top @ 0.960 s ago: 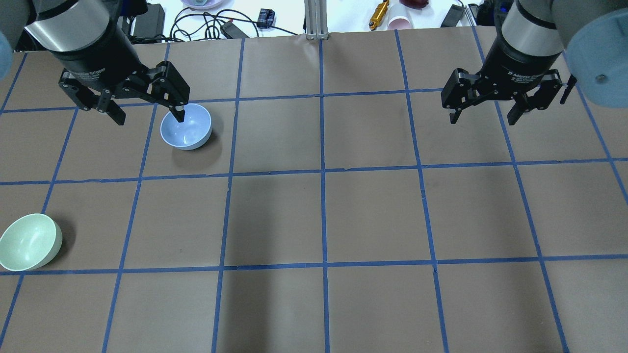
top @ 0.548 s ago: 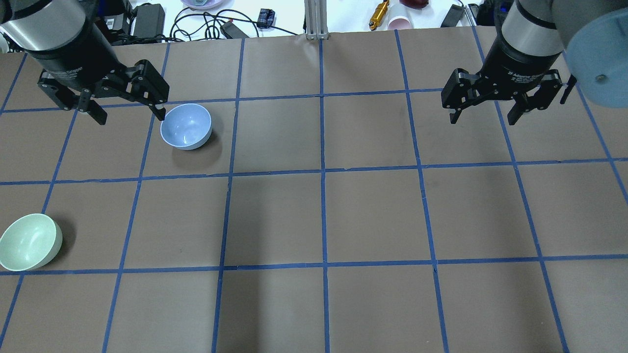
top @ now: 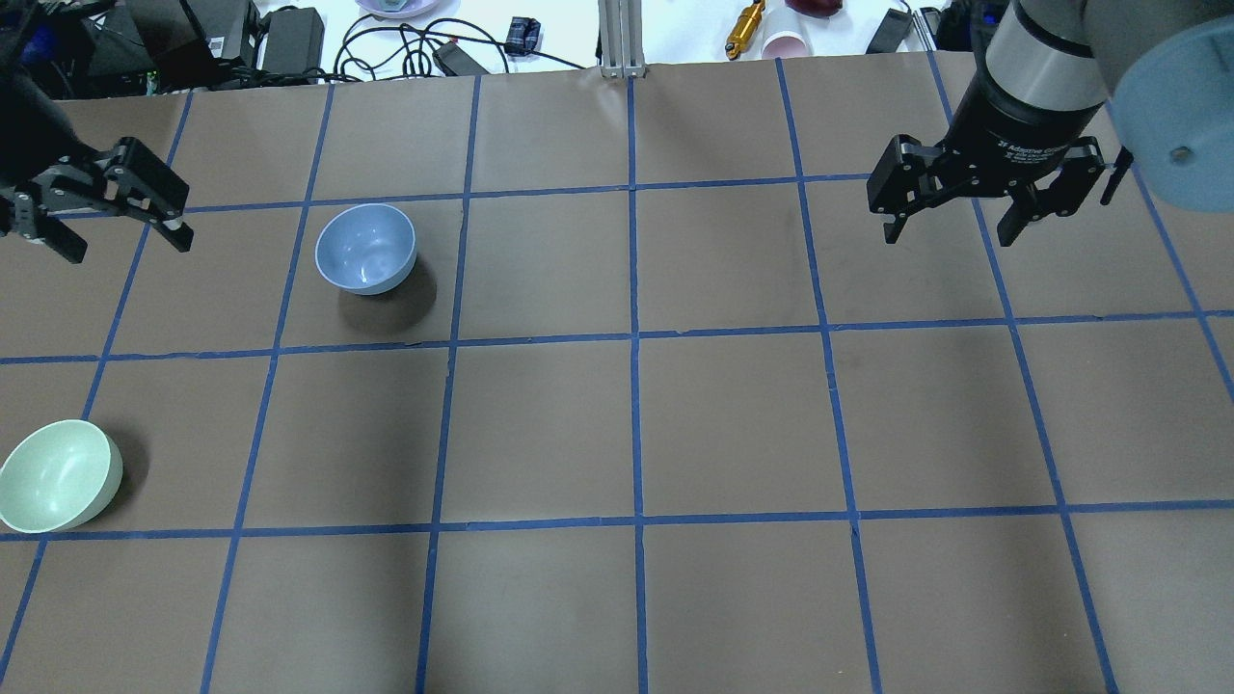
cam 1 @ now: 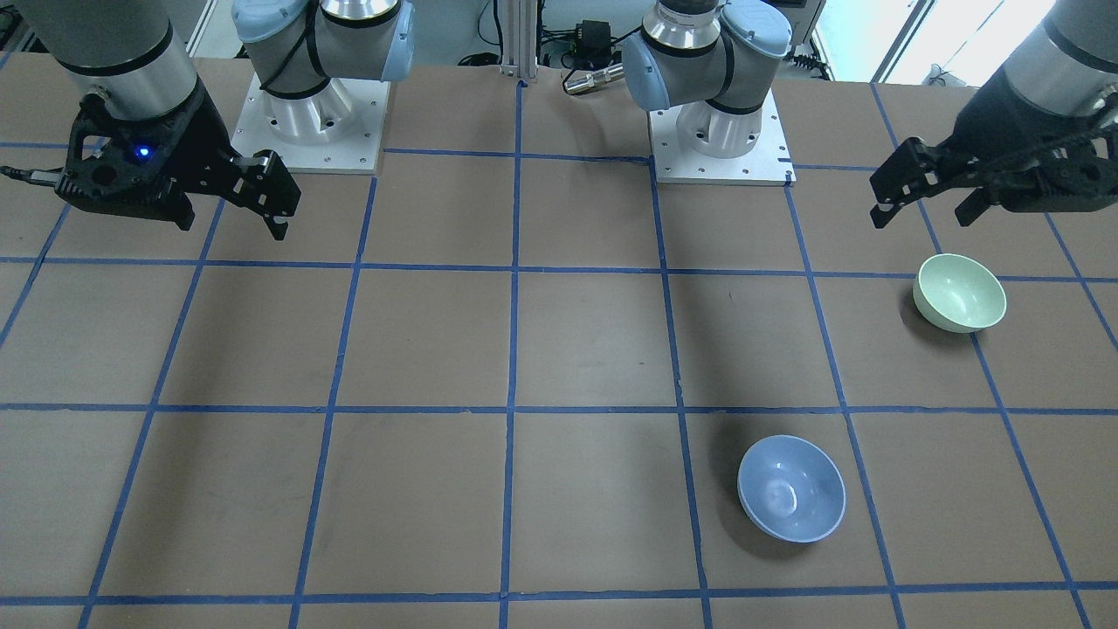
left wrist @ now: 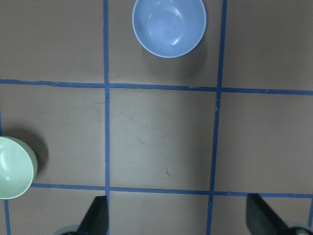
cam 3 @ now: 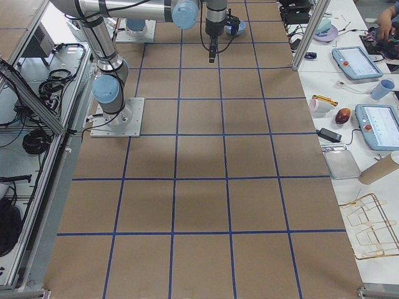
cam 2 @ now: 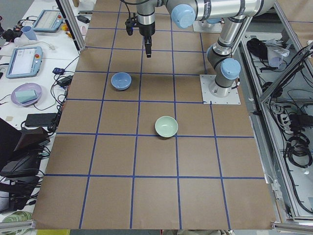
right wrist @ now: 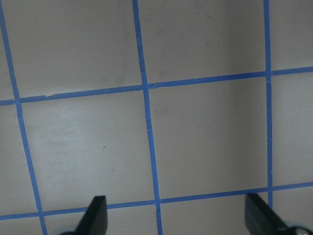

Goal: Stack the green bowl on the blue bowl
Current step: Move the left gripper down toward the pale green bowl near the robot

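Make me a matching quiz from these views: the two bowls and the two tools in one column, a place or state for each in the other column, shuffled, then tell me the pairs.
Column one:
1. green bowl
2. blue bowl
3. left tool
4. right tool

Column two:
A. open, above bare table on the robot's right half
B. upright on the table, the bowl farther from the robot
C. open and empty, raised on the robot's left half
D. upright on the table, the bowl nearer the robot

Pairs: 1-D; 2-B; 3-C; 4-A
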{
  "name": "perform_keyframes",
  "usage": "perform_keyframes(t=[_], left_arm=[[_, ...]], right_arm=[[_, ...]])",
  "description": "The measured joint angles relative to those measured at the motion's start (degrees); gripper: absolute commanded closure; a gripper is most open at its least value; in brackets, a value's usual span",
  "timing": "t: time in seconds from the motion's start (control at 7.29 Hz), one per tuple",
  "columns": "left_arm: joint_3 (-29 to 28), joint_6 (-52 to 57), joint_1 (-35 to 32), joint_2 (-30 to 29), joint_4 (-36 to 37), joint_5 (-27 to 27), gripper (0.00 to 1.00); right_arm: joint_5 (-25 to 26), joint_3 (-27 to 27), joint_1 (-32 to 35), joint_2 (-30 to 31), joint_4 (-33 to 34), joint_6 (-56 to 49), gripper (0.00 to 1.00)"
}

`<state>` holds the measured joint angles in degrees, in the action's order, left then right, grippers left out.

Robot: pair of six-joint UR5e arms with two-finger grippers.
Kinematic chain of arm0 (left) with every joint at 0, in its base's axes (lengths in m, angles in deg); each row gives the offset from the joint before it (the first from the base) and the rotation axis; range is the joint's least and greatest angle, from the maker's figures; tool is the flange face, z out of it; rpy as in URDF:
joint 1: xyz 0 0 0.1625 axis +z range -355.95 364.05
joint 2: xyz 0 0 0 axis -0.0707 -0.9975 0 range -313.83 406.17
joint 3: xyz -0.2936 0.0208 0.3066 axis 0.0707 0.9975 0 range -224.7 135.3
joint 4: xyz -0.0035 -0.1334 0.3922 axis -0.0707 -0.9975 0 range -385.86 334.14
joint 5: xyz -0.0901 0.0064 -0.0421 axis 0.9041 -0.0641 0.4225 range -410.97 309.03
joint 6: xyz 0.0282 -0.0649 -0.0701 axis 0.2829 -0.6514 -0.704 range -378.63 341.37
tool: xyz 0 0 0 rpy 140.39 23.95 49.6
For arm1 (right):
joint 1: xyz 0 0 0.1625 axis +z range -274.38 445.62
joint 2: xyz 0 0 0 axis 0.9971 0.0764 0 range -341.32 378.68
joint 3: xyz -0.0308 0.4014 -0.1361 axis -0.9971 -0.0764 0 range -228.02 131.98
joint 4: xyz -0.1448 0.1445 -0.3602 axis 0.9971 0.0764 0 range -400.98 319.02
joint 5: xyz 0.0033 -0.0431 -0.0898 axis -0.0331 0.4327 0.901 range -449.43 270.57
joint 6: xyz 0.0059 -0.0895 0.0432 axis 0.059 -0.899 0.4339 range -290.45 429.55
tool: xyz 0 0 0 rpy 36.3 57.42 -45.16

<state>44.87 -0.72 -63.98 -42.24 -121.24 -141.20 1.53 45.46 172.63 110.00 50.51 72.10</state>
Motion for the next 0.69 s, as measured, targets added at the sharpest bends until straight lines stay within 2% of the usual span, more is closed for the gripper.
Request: perform_keyframes(t=[0.41,0.69], left_arm=[[4.59,14.53,14.67,-0.67,1.06,0.38,0.0],[8.45,25.93,24.22,-2.52,6.61,1.76,0.0]], right_arm=[[0.0,-0.04,0.0,0.0,0.0,0.0,0.0],[0.0,-0.05,0.0,0.0,0.0,0.0,0.0]])
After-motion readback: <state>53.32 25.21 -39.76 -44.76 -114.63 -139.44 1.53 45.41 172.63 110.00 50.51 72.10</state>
